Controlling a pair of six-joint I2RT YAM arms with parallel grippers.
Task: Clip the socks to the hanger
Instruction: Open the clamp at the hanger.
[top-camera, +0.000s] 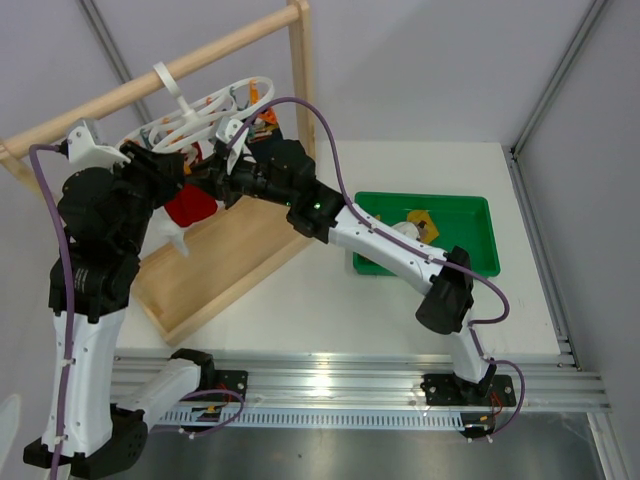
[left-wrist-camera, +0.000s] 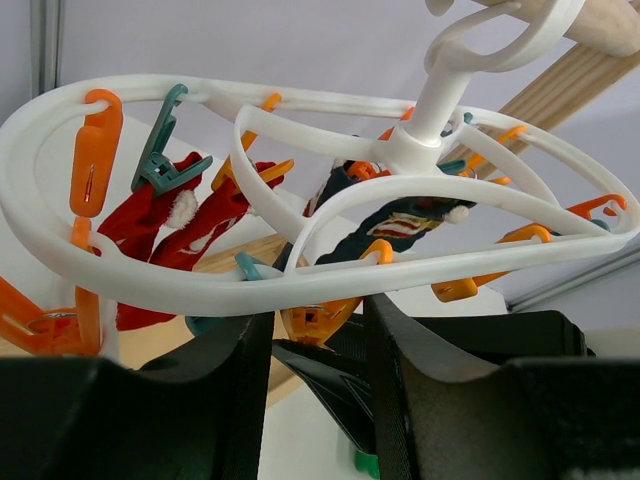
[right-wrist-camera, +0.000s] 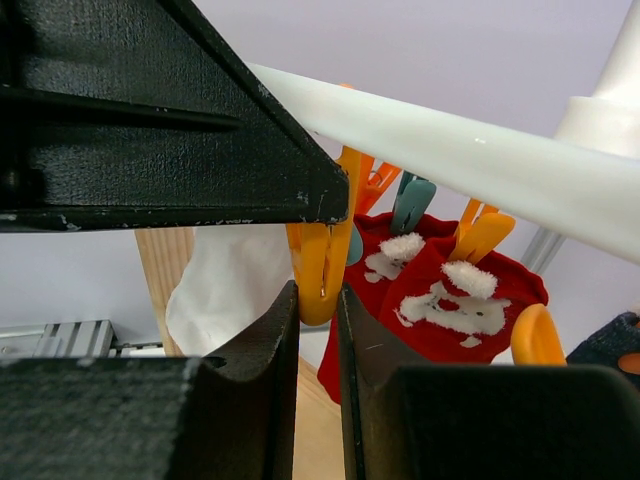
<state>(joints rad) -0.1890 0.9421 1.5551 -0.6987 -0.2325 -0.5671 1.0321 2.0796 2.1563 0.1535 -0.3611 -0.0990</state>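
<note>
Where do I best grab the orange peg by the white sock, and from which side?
Pinch the peg at its lower end, from below: it hangs straight down off the hanger, its narrow tip between the jaws of the right gripper.

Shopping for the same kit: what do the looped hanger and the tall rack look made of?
The hanger looks like glossy white moulded plastic: smooth, seamless loops with highlights. The rack looks like pale, matte wood, probably unvarnished; faint grain shows.

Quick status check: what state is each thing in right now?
right gripper: shut on orange peg
left gripper: open, below the hanger
hanger: hooked on wooden rack
red socks: clipped, hanging
navy sock: hanging on hanger
white sock: hangs by that peg, clip unseen
yellow sock: loose in green bin
</note>
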